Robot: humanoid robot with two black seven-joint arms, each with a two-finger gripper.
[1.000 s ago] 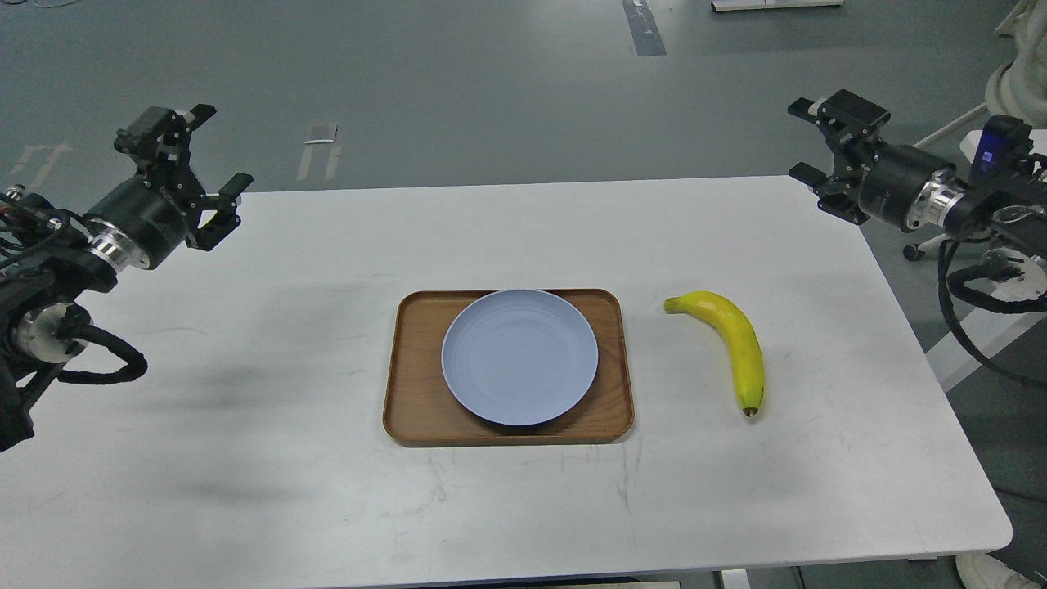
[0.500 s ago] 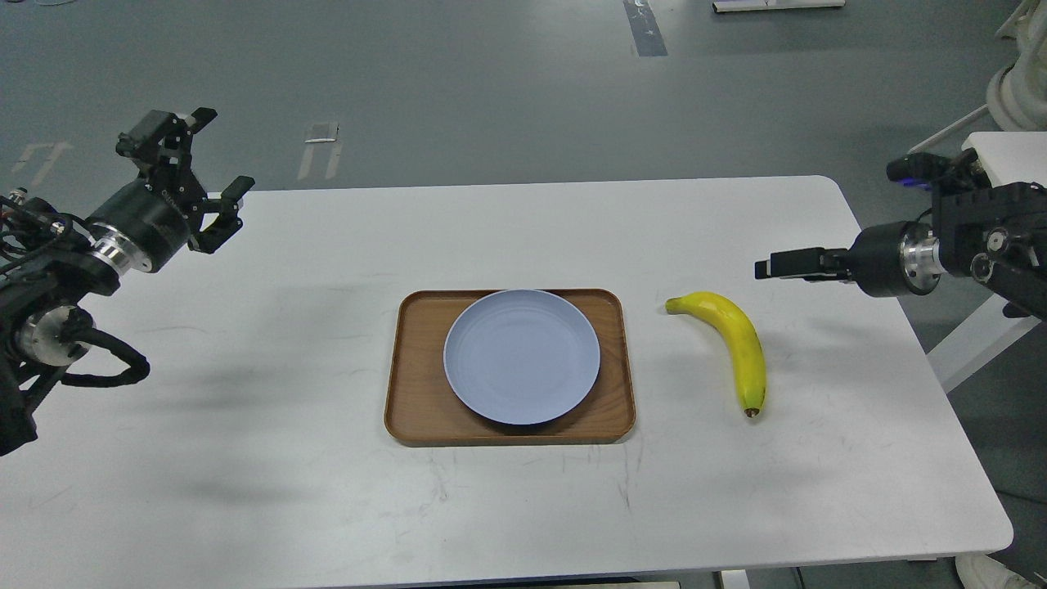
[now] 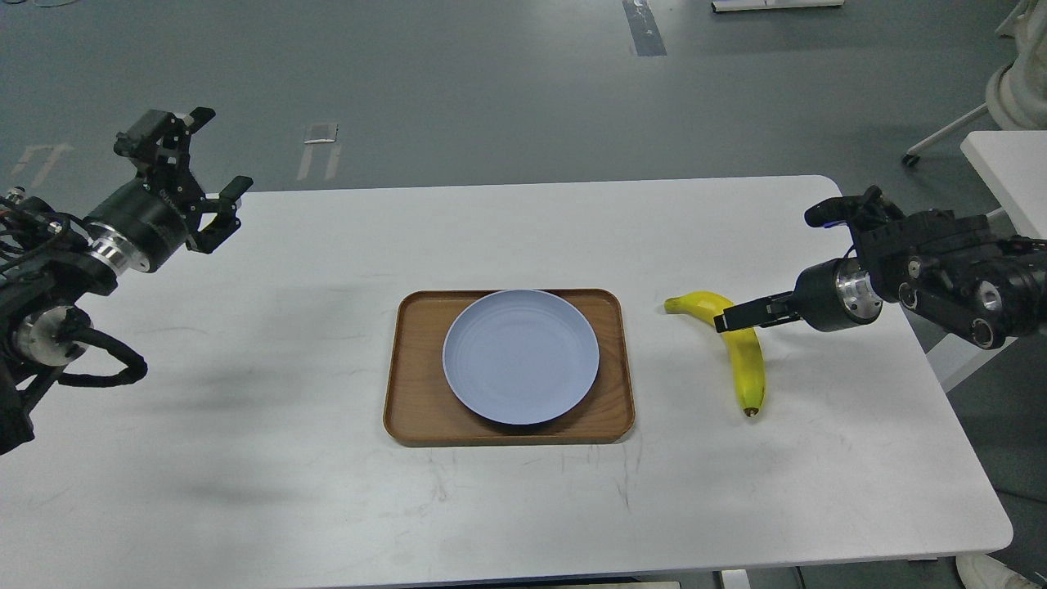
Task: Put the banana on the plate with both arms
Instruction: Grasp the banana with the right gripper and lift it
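The yellow banana (image 3: 748,364) lies on the white table right of the tray, greenish stem toward the plate, dark tip toward me. The pale blue plate (image 3: 520,357) sits empty on the brown wooden tray (image 3: 409,384). My right gripper (image 3: 728,320) reaches in from the right, low over the banana's upper bend and overlapping it. It is seen side-on, so I cannot tell its fingers apart or whether it touches the fruit. My left gripper (image 3: 219,154) is open and empty, held above the table's far left corner.
The white table (image 3: 327,507) has its far edge behind the tray and its right edge under my right arm. A second white table corner (image 3: 1006,159) and a white stand stand off to the far right on the grey floor.
My right arm has swung down from the far right corner and in toward the banana, its gripper now over the banana's upper bend. The left arm, banana and plate have not moved.
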